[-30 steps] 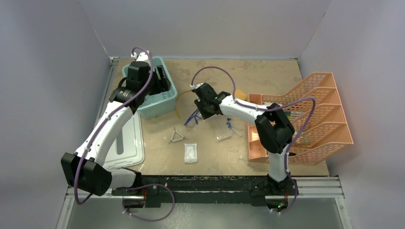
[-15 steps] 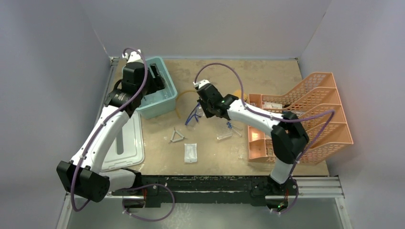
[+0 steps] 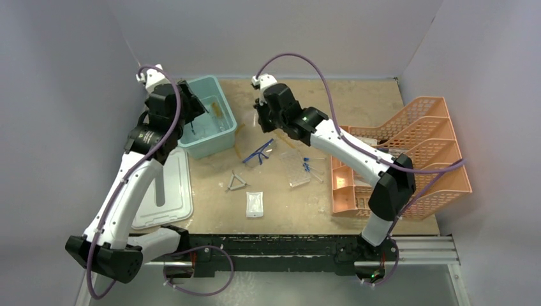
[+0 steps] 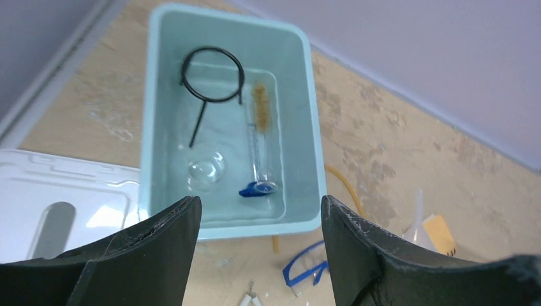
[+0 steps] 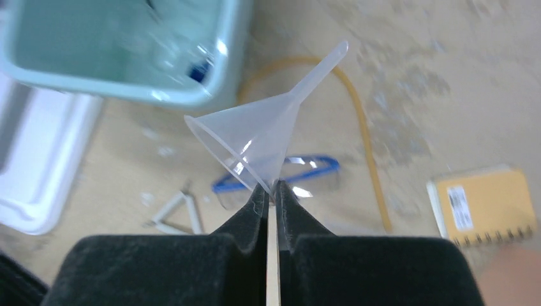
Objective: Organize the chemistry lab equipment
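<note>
My right gripper (image 5: 271, 189) is shut on the rim of a clear plastic funnel (image 5: 261, 137) and holds it above the table, right of the teal tub (image 3: 220, 137). My left gripper (image 4: 258, 204) is open and empty, high over the tub's left side. In the tub lie the black wire ring (image 4: 212, 67), a blue-capped tube (image 4: 260, 146) and a small beaker (image 4: 205, 172). Blue goggles (image 3: 261, 152), amber tubing (image 5: 363, 127), the wire triangle (image 3: 237, 183), the white packet (image 3: 254, 204), the clear rack (image 3: 295, 169) and loose blue-capped tubes (image 3: 311, 167) lie on the table.
The tub's white lid (image 3: 163, 191) lies at the near left. The orange tiered mesh tray (image 3: 408, 159) stands at the right. A yellow notebook (image 5: 485, 204) lies behind the goggles. Grey walls close in the left, far and right sides.
My left gripper has risen higher above the tub and pulled back to the left, empty. My right gripper has moved away from the goggles toward the far side, with the funnel in it.
</note>
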